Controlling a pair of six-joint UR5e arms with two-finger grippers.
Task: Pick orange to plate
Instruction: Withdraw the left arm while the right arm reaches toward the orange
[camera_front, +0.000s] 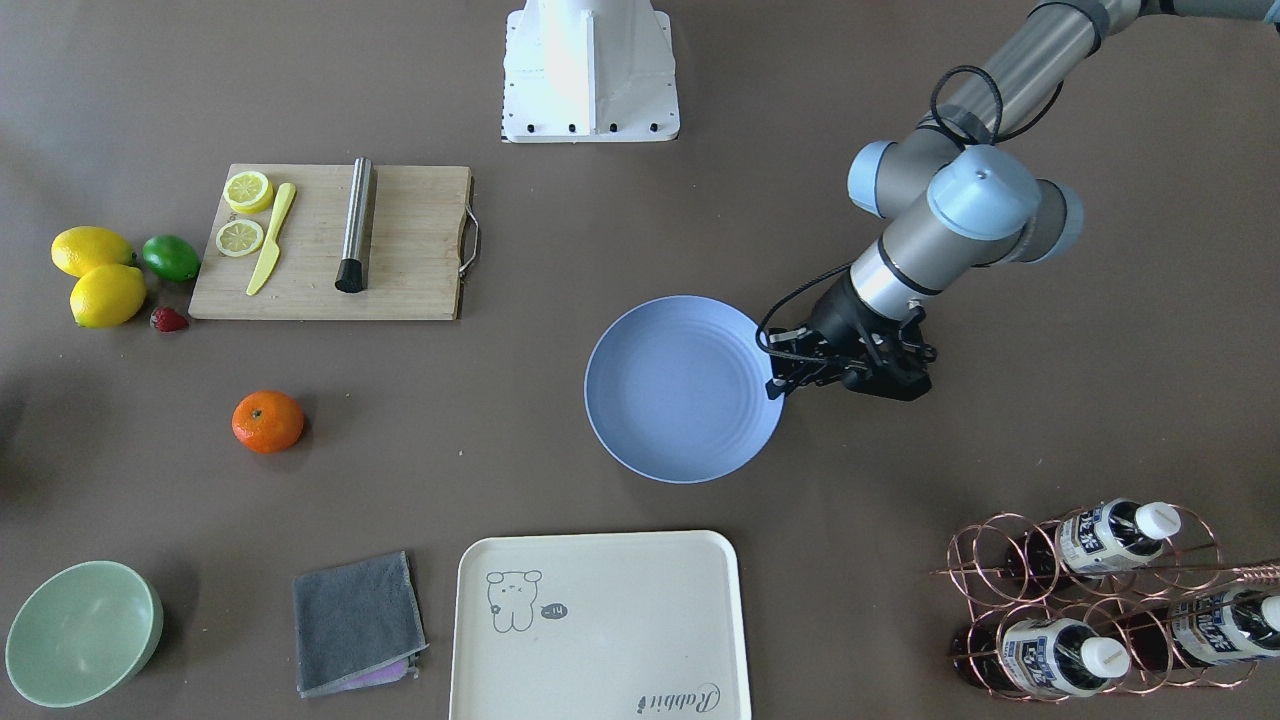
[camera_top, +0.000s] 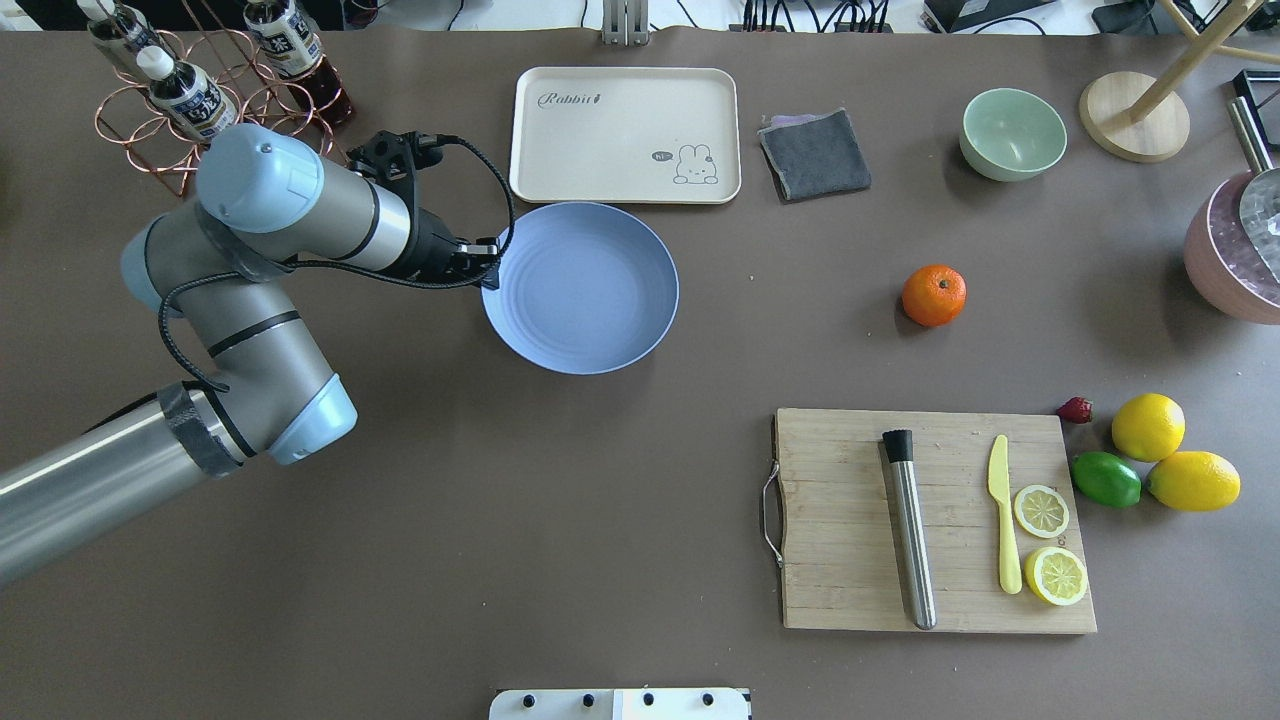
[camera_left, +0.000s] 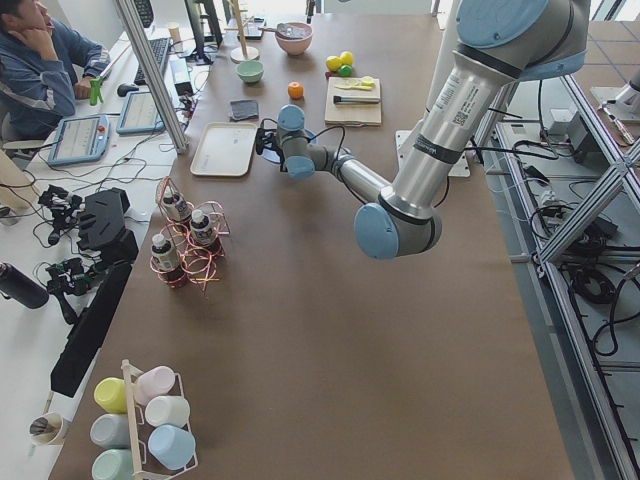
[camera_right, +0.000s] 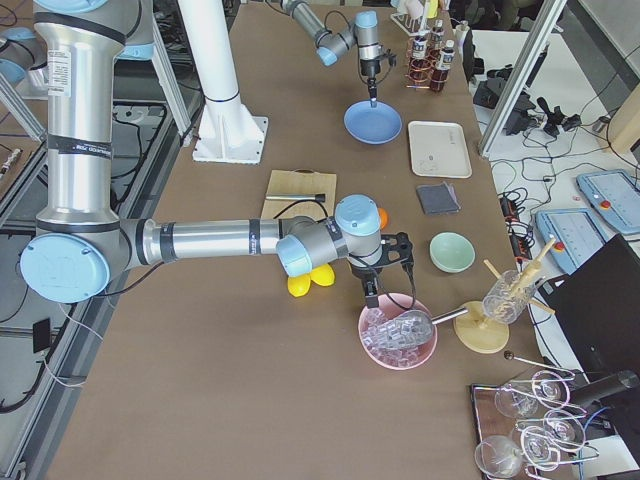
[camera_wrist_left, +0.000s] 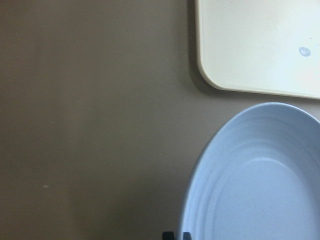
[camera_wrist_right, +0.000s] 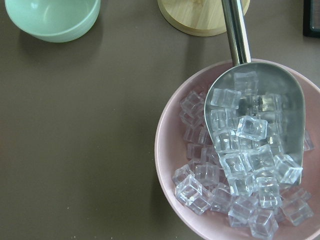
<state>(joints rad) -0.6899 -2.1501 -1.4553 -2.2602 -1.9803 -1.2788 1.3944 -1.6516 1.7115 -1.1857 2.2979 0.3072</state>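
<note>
The orange (camera_front: 268, 421) (camera_top: 934, 295) sits alone on the brown table, far from both grippers. The light-blue plate (camera_front: 680, 390) (camera_top: 580, 290) is held up off the table by my left gripper, near the table's middle, with nothing on it. My left gripper (camera_front: 775, 385) (camera_top: 490, 270) points down at the plate's rim on the bottle-rack side. In the left wrist view its fingertips (camera_wrist_left: 169, 234) stand nearly together astride that rim (camera_wrist_left: 200, 170), shut on it. My right gripper (camera_right: 375, 290) hangs over a pink bowl of ice; I cannot tell if it is open or shut.
A cream tray (camera_top: 625, 130), grey cloth (camera_top: 815, 155) and green bowl (camera_top: 1012, 133) line the far edge. A cutting board (camera_top: 850, 520) carries a muddler, knife and lemon slices, with lemons, a lime and a strawberry beside it. A bottle rack (camera_top: 190, 90) stands behind my left arm.
</note>
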